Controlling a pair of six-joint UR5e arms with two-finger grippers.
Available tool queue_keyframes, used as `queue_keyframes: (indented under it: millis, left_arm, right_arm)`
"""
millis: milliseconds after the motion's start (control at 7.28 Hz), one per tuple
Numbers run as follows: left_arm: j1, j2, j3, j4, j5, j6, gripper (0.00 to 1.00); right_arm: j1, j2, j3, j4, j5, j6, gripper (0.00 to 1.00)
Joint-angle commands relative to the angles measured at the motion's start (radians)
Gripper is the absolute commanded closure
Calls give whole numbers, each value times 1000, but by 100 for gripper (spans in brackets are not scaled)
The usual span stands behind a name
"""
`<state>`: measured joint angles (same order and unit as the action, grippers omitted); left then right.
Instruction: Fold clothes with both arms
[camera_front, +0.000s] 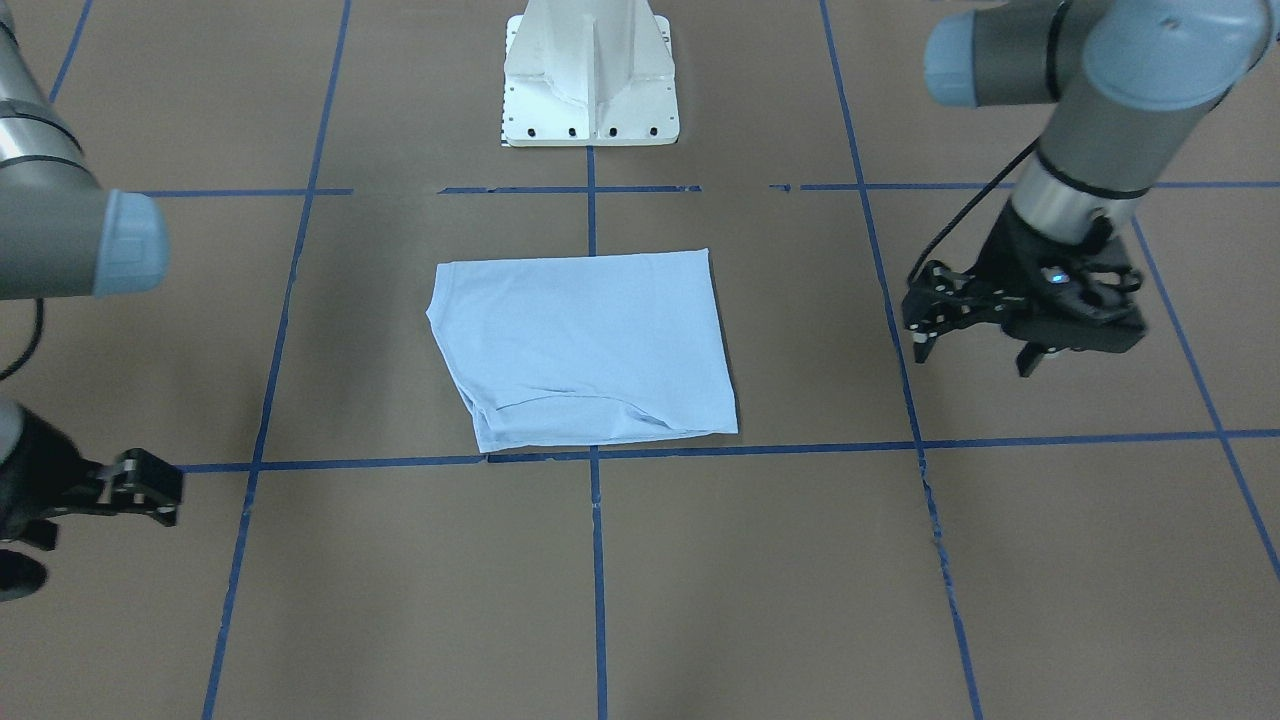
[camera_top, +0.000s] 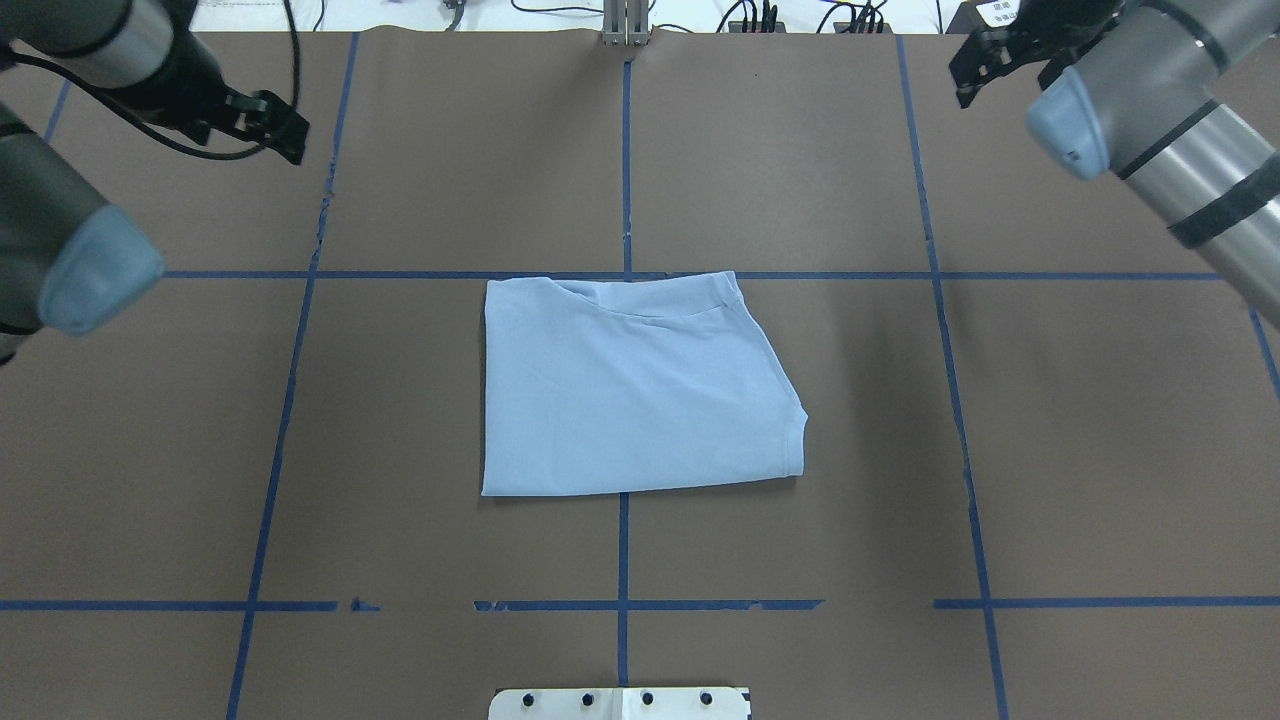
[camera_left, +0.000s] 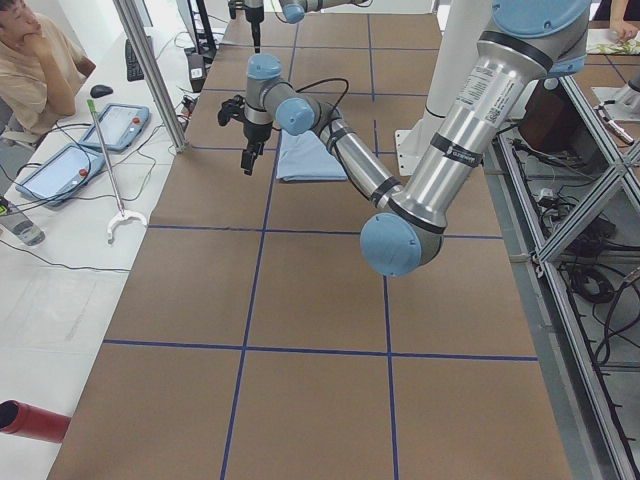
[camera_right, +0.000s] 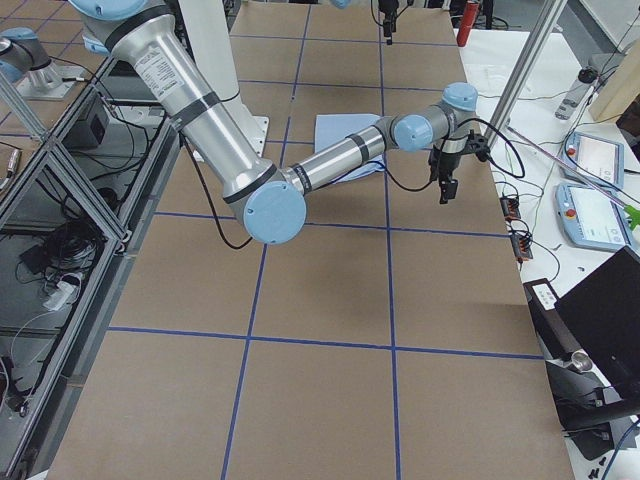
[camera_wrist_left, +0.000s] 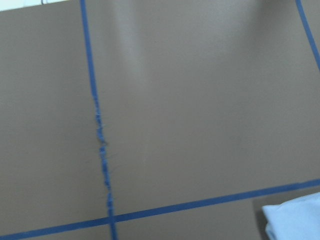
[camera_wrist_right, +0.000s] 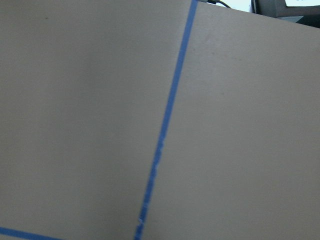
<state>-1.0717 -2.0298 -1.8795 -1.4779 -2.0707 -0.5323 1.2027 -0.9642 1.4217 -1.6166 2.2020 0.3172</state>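
Light blue T-shirt (camera_front: 585, 345): one item, folded into a compact, flattish packet and lying at the centre of the surface (camera_front: 1050, 560), where the blue tape lines (camera_top: 625, 150) crossed. I saw no print or label from any camera. Its long axis ran across the surface, from the robot's left to its right.

Left gripper (camera_front: 975, 356): fingers spread well apart, nothing held, hovering off the shirt's left-hand short edge and clear of the cloth. I judged it the nearer of the two.

Right gripper (camera_front: 150, 490): empty, well apart from the shirt on the opposite side, toward the surface's far edge. It stood fully open.

Relation noted: the shirt lay between the two grippers, each facing a short end, so any further fold would call for both to come inward along that long axis.

Surface: brown covering, taped into a grid, with the white pedestal base (camera_front: 590, 90) at the robot's side.

Room: a seated person (camera_left: 35, 60) beside handheld control tablets (camera_left: 115, 125) at the left end; aluminium framing and cables along the edges.
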Motion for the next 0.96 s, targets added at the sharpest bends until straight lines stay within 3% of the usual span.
queue_keyframes:
  millis: [0, 137, 412, 824]
  left_arm:
    - [-207, 168, -75, 51, -81, 354, 0]
    - [-300, 237, -73, 53, -104, 490, 0]
    - [-461, 378, -76, 56, -140, 668, 0]
    - [-514, 624, -93, 36, -169, 684, 0]
  right_arm:
    - [188, -159, 31, -43, 135, -322, 0]
    - [248, -238, 39, -40, 148, -421, 0]
    - [322, -432, 133, -35, 148, -420, 0]
    - [342, -690, 287, -32, 147, -415, 0]
